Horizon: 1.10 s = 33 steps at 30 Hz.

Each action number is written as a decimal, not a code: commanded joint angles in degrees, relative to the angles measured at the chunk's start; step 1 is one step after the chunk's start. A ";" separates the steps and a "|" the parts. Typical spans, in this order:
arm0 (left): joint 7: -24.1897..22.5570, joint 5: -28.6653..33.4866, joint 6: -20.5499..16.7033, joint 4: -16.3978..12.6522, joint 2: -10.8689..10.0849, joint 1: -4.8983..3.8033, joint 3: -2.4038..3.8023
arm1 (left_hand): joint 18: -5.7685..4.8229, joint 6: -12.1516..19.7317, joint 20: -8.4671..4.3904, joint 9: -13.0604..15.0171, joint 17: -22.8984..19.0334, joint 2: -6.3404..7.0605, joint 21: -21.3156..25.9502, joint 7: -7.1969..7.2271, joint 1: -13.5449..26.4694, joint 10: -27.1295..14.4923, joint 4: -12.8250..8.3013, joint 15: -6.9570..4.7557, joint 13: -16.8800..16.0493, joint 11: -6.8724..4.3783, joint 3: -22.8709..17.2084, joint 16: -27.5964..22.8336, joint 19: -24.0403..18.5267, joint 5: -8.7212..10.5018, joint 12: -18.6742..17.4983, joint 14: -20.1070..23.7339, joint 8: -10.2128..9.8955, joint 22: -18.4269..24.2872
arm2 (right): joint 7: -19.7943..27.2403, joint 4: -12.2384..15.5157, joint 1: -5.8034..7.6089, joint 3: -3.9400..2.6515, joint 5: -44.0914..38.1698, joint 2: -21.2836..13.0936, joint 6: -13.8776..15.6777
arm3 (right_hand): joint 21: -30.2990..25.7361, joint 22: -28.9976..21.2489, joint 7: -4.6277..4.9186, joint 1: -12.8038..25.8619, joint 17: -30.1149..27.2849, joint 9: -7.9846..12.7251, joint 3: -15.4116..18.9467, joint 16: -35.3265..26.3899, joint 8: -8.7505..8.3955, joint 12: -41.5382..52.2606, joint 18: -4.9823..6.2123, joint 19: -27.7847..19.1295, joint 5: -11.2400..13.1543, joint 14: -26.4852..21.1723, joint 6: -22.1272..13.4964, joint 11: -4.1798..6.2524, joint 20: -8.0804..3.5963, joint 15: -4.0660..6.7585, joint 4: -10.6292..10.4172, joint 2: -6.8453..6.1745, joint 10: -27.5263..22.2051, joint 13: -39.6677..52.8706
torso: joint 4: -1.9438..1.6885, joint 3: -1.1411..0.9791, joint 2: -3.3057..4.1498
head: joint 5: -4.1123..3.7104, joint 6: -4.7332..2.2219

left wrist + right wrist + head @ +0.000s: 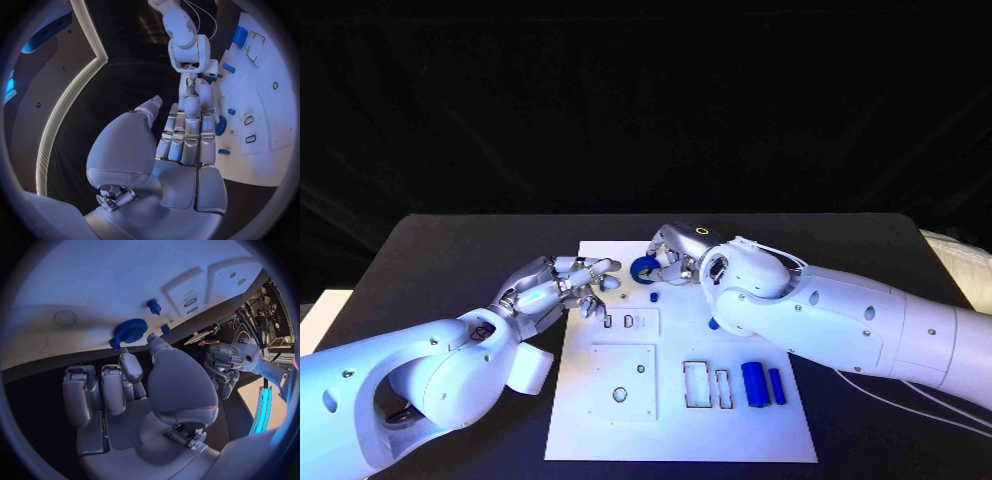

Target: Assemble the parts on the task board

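Task board [678,420]: white plate, centre of frame on black table [444,250].
Parts: blue gear [646,266] near board's top edge; two blue bars [762,382] lower right.
R hand [678,262]: fingers around gear.
L hand [567,283]: at board's upper-left edge, fingers slightly curled, holding nothing.

The white task board [678,440] lies flat in the lower middle of the head view, with rectangular cut-outs and raised plates. Two blue bars [762,383] lie side by side at its lower right. A blue gear [645,268] sits near its top edge, a small blue peg [655,296] just below it.
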<state>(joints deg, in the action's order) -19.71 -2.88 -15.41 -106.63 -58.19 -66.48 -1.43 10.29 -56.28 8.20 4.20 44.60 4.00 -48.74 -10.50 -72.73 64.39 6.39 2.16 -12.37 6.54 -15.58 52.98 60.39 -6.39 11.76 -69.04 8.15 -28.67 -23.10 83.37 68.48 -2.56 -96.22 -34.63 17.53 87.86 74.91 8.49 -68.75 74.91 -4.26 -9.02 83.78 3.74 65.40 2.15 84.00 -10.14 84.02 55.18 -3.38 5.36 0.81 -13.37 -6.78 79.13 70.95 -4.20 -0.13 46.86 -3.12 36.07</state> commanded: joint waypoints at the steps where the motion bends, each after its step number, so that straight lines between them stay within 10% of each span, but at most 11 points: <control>1: -0.24 -0.20 1.07 -0.02 -0.02 -0.06 0.03 | 0.18 0.39 -0.13 -0.05 -0.07 -0.14 0.03 -0.18 -0.21 -0.38 -0.20 -0.08 -0.07 -0.11 0.02 -0.20 -0.36 0.19 -0.16 0.34 -0.31 -0.08 | 2.24 1.32 -0.12 -0.04 2.60 -1.79 4.84 | 0.04 10.20 -0.01 0.05 5.74 -0.08 0.11 0.16 0.19 0.28 -0.95 2.55 -0.25 4.06 0.38 -0.08 0.33 -0.11 -0.32 0.22 0.54 0.23 | 0.11 -0.03 -0.10 | 0.05 -0.13; 7: -0.30 -0.20 1.11 0.29 -0.14 -0.06 0.03 | 0.18 0.39 -0.13 -0.05 -0.07 -0.14 0.03 -0.18 -0.21 -0.38 -0.20 -0.08 -0.07 -0.11 0.02 -0.20 -0.36 0.19 -0.16 0.34 -0.31 -0.08 | 13.61 4.50 -0.16 -0.55 12.66 -7.97 11.13 | -0.03 10.06 0.04 -3.05 5.60 0.02 -0.60 0.06 -0.09 -0.09 -0.91 2.45 -0.69 4.03 0.08 -0.05 0.24 -0.05 1.04 1.39 0.32 0.11 | 0.47 0.00 -0.32 | -0.16 -0.40; 15: -0.56 -0.20 1.27 1.28 -0.23 -0.06 0.03 | 0.18 0.43 -0.04 -0.02 -2.54 -0.13 0.13 -0.17 -0.31 -0.49 -0.40 0.00 -0.13 -0.09 0.06 -2.55 -0.86 0.18 -0.15 1.86 -0.30 -0.07 | 27.18 5.61 -0.12 -0.86 27.33 -17.19 6.63 | -0.20 9.76 0.14 -11.16 5.68 0.04 -2.70 0.05 -0.02 -1.01 -0.83 2.17 -1.55 3.99 0.43 0.05 0.13 0.05 7.32 0.97 -0.34 -0.27 | 1.50 -0.18 -0.99 | -0.65 -0.91; 20: -0.73 -0.20 1.46 2.01 -0.22 -0.05 0.02 | 0.19 0.39 -0.02 -0.01 -2.73 -0.19 0.17 -0.14 -0.37 -0.48 -0.48 0.00 -0.15 -0.11 0.02 -2.81 -1.03 0.17 -0.12 2.05 -0.27 -0.05 | 29.99 4.96 -1.00 -0.89 30.06 -21.00 5.48 | -0.21 9.74 0.13 -11.54 5.75 0.03 -2.60 0.08 0.00 -1.14 -0.83 2.15 -1.31 4.00 0.55 0.05 0.14 0.03 7.89 0.61 -0.38 -0.32 | 1.73 -0.37 -1.22 | -1.76 -1.37; 33: -0.78 -0.20 1.61 2.97 -0.13 -0.04 0.01 | 0.20 0.35 -0.01 0.01 -2.64 -0.22 0.19 -0.10 -0.42 -0.47 -0.52 -0.01 -0.16 -0.13 0.00 -2.78 -1.10 0.16 -0.11 2.04 -0.24 -0.05 | 31.01 -1.41 -3.31 -0.91 29.63 -22.20 4.35 | -0.26 9.64 0.16 -12.04 5.75 0.10 -2.59 0.07 -0.12 -1.42 -0.80 2.06 -1.19 3.99 0.36 0.04 0.15 0.03 8.51 0.37 -0.49 -0.49 | 1.77 -0.55 -1.26 | -1.46 -0.78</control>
<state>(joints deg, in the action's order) -19.82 -2.88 -15.06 -103.63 -58.42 -66.48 -1.44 10.28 -56.06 8.20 4.20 41.93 4.00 -48.74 -10.71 -72.73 64.18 6.08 2.15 -12.45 6.33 -15.56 50.32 59.77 -6.39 11.76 -67.40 8.15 -28.71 6.14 82.25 65.25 -3.46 -66.97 -57.02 23.23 87.87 74.95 8.69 -80.10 74.93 -4.23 -11.55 83.78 3.74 64.29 2.14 84.00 -11.53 84.02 55.38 -3.32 5.36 0.81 -5.27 -6.36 79.19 70.52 -2.41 -0.66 45.60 -4.64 35.21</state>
